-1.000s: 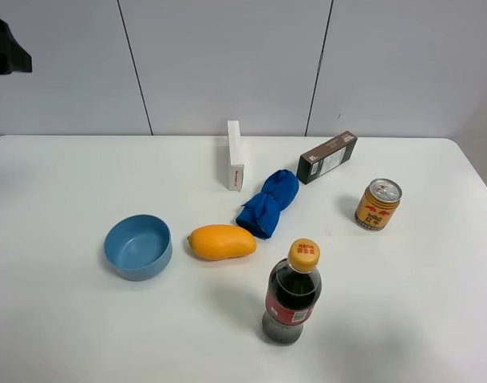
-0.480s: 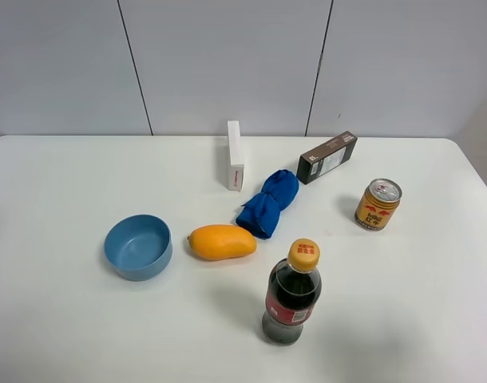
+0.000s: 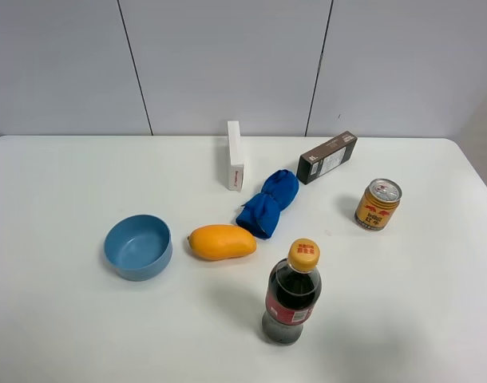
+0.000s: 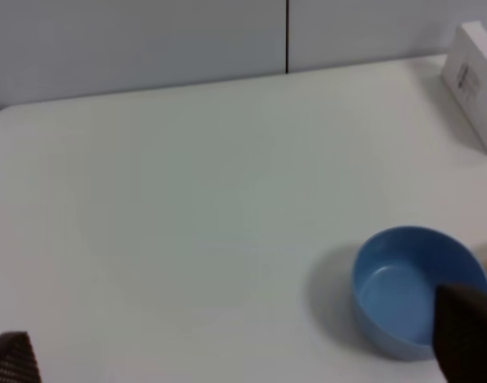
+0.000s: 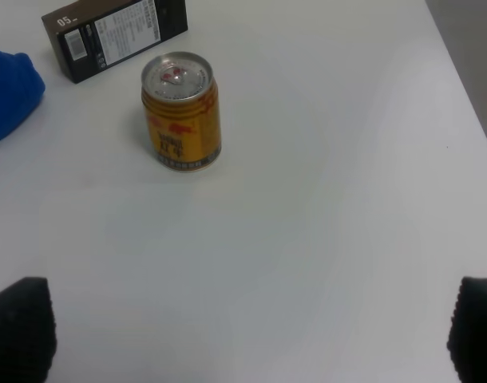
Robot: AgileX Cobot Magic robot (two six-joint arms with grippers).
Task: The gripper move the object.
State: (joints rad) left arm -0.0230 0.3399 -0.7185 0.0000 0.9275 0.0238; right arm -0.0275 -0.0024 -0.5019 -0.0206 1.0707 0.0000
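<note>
On the white desk (image 3: 84, 335) seven things stand well clear of both arms; neither arm shows in the high view. Toward the left sits a blue bowl (image 3: 138, 246), open side up; just beside it on its right lies an orange mango (image 3: 221, 242), long side across; behind the mango a crumpled blue cloth (image 3: 268, 203) lies near a white box (image 3: 235, 155) standing on edge; a dark box (image 3: 327, 157) lies tilted further right; a gold can (image 3: 378, 204) stands upright near the right side; a cola bottle (image 3: 292, 293) with a yellow cap stands upright nearest the camera, in front of the mango. In the left wrist view the left gripper (image 4: 235, 363) hovers above bare desk with its dark fingers (image 4: 467, 335) spread wide, one tip overlapping the bowl's rim in the picture; nothing lies between them. In the right wrist view the right gripper (image 5: 251, 331) likewise has its fingers (image 5: 20, 327) wide apart over bare desk, the can and dark box beyond.
</note>
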